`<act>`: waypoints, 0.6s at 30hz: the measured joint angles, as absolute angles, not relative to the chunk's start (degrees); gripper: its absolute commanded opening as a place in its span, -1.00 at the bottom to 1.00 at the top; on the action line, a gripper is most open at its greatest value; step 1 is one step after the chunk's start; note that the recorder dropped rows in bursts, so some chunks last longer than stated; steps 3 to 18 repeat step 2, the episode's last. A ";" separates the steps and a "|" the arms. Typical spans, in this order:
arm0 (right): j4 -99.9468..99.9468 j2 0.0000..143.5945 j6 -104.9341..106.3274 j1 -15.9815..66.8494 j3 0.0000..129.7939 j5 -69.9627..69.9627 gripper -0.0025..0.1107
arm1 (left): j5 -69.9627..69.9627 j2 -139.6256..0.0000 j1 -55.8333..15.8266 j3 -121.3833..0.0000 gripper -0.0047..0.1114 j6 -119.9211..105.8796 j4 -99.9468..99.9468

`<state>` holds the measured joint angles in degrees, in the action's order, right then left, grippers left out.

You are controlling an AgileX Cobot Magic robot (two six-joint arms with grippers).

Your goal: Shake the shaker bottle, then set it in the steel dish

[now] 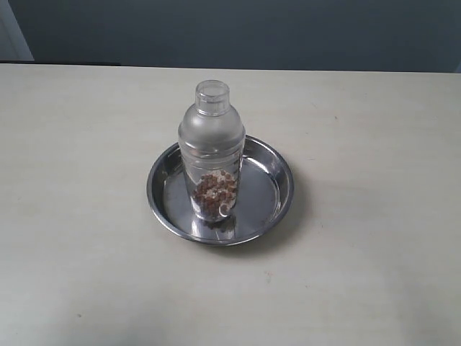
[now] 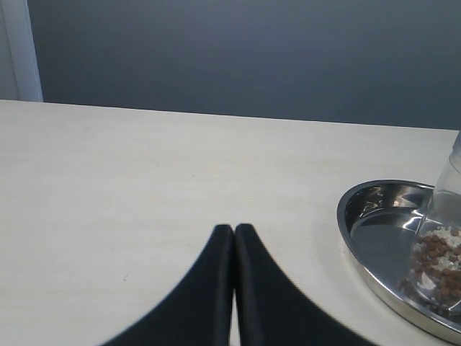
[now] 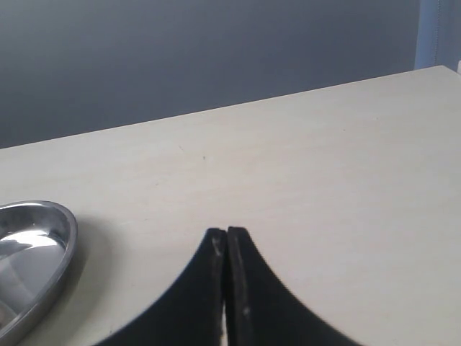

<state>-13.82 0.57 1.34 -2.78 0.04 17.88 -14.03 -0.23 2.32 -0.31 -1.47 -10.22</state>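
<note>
Upright inside dish (image 1: 284, 173): bottle (image 1: 211, 155), cap on, brown pellets (image 1: 215, 193) heaped at its base. Dish flat on pale tabletop (image 1: 374, 274). Pressed together and empty: left hand (image 2: 234, 229), low over tabletop, near dish rim. Likewise closed tight on nothing: right hand (image 3: 226, 232), at dish's other side, apart from it.

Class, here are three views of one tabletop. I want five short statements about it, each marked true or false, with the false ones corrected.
1. The shaker bottle stands upright in the steel dish. True.
2. The bottle is empty. False: brown pellets lie at its bottom.
3. The left gripper is shut on nothing. True.
4. The right gripper grips the bottle. False: it is shut, empty, and apart from the dish.
5. The bottle's cap is off. False: it sits on top.
</note>
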 measured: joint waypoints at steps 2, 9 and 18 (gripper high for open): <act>-13.82 0.57 1.34 -2.78 0.04 17.88 -0.97 | -14.03 -0.23 2.32 -0.31 -0.91 -1.47 -10.22; -13.82 0.57 1.34 -2.78 0.04 17.88 -0.97 | -14.03 -0.23 2.32 -0.31 -0.91 -1.47 -10.22; -13.82 0.57 1.34 -2.78 0.04 17.88 -0.97 | -14.03 -0.23 2.32 -0.31 -0.91 -1.47 -10.22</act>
